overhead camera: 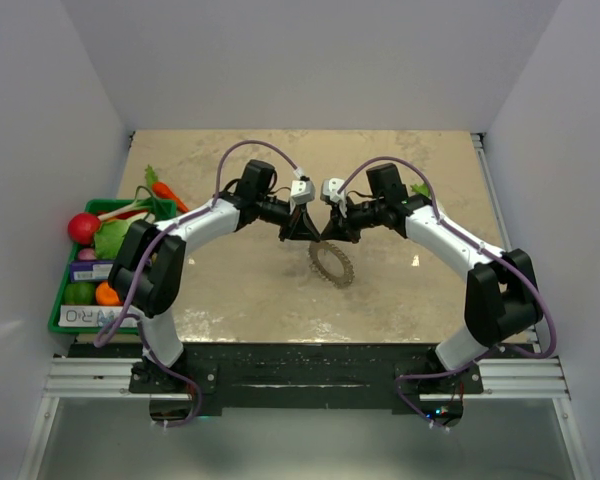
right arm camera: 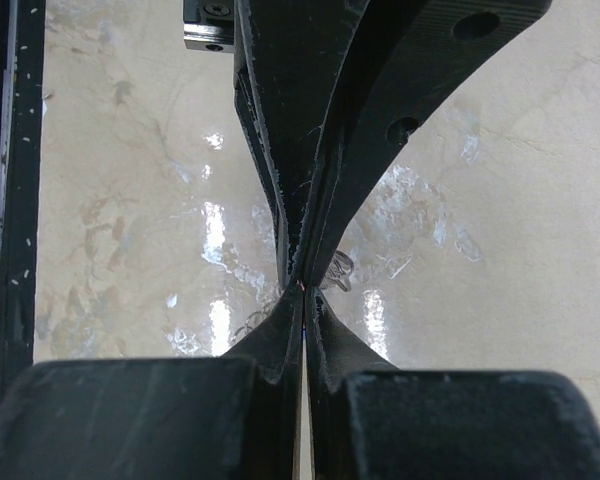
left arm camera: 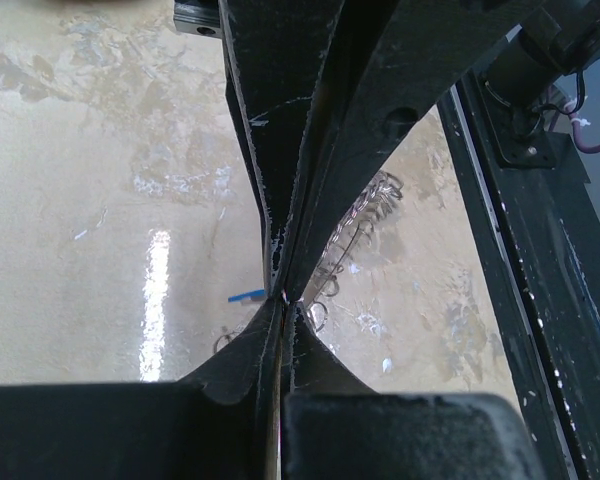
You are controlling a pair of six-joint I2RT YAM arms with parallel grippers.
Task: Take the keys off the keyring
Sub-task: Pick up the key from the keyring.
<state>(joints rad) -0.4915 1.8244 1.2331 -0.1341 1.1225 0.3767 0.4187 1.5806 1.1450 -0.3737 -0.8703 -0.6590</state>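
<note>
Legibly, nothing: the tray label [overhead camera: 84, 316] is too small. Left end effector [left arm camera: 285, 297] and right end effector [right arm camera: 302, 286], both pinched shut, meet at the keyring [overhead camera: 331, 264] above a glossy beige table [overhead camera: 230, 290].

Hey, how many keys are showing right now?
1: a blue-headed key pokes out beside the left hand's shut tips, by the grey keyring. More could be hidden behind the hands.

Peering down pinched-together right gripper [right arm camera: 303, 303], tips butting left gripper [right arm camera: 301, 268] tips. Sliver of keyring [right arm camera: 338, 272] just beside, over glossy beige table [right arm camera: 130, 200].
</note>
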